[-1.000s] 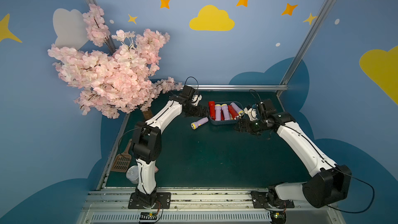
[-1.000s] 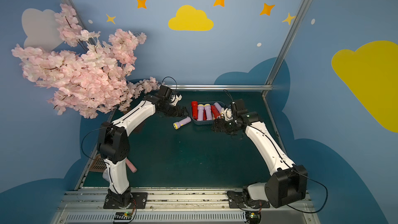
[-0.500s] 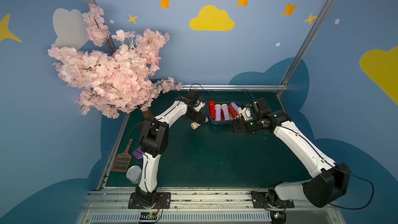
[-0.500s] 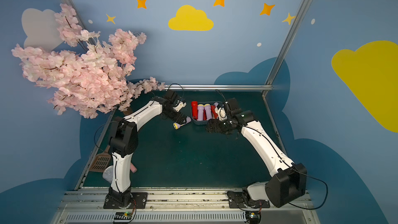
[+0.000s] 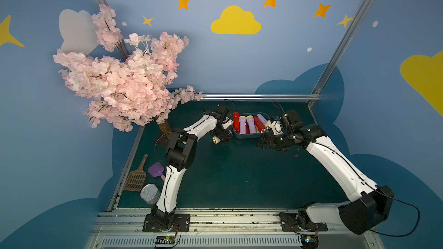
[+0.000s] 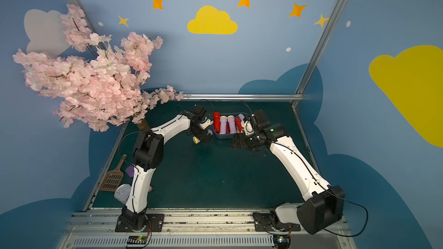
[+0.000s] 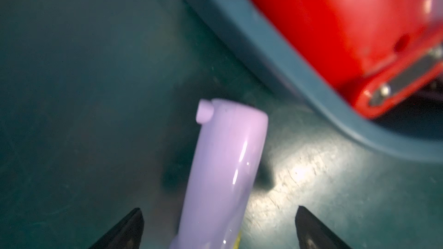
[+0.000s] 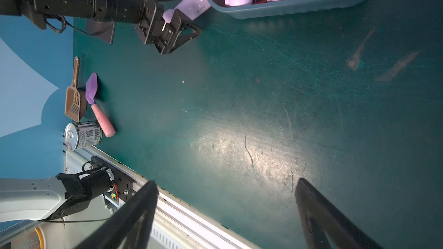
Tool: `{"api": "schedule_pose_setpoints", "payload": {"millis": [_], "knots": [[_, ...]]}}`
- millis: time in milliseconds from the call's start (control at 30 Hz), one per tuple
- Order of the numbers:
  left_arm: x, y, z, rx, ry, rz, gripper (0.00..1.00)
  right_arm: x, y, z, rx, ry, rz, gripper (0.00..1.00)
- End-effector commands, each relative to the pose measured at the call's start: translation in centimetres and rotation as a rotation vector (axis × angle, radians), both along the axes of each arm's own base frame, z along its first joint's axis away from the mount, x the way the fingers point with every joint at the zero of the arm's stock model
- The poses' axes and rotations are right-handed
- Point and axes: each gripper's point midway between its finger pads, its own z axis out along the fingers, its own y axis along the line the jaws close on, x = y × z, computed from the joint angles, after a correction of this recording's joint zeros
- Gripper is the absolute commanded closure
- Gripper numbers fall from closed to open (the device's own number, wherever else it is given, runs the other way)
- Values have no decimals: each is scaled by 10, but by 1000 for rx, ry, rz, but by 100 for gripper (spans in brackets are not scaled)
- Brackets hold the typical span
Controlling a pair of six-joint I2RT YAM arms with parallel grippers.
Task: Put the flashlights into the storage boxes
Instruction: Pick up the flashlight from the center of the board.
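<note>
Seen from above, with 12 o'clock at the far rail. A shallow blue-grey plastic tub with rounded corners is sitting on the dark green worktop near its 12 o'clock edge. In both top views it is holding five flashlights side by side: a red one at its 9 o'clock end, two lilac ones with yellow head rings, another red one, and a lilac one toward 3 o'clock. The right wrist view is showing more bodies packed between and under them.

One lilac plastic flashlight with a yellow head ring is lying on the worktop just beside the tub, at about its 8 o'clock. Its tail is pointing toward the tub wall and its head away from it.

The left tool is reaching down over this flashlight. Its fingers are standing spread, one on each side of the lilac body, with worktop showing between finger and plastic.

The right tool is hanging at the tub's 4 o'clock, also spread wide, with only bare worktop between its fingers.

At the worktop's 8 o'clock corner, a brown slotted plastic scoop, a purple scoop with a pink handle and a silver tin can are lying well apart from the tub.
</note>
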Motion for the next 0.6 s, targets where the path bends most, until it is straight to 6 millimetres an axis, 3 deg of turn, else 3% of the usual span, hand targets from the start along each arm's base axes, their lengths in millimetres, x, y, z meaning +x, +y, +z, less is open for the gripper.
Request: {"api": "schedule_pose_setpoints", "payload": {"millis": [0, 367, 500, 567], "knots": [[12, -4, -4, 14, -25, -13, 2, -5, -3, 10, -9, -17, -1, 10], [19, -12, -24, 35, -7, -28, 10, -4, -6, 9, -31, -17, 2, 10], [21, -14, -25, 36, -5, -28, 23, -3, -6, 7, -37, -9, 7, 10], [20, -14, -26, 36, 2, -29, 35, -2, -6, 6, -41, -10, 11, 10]]}}
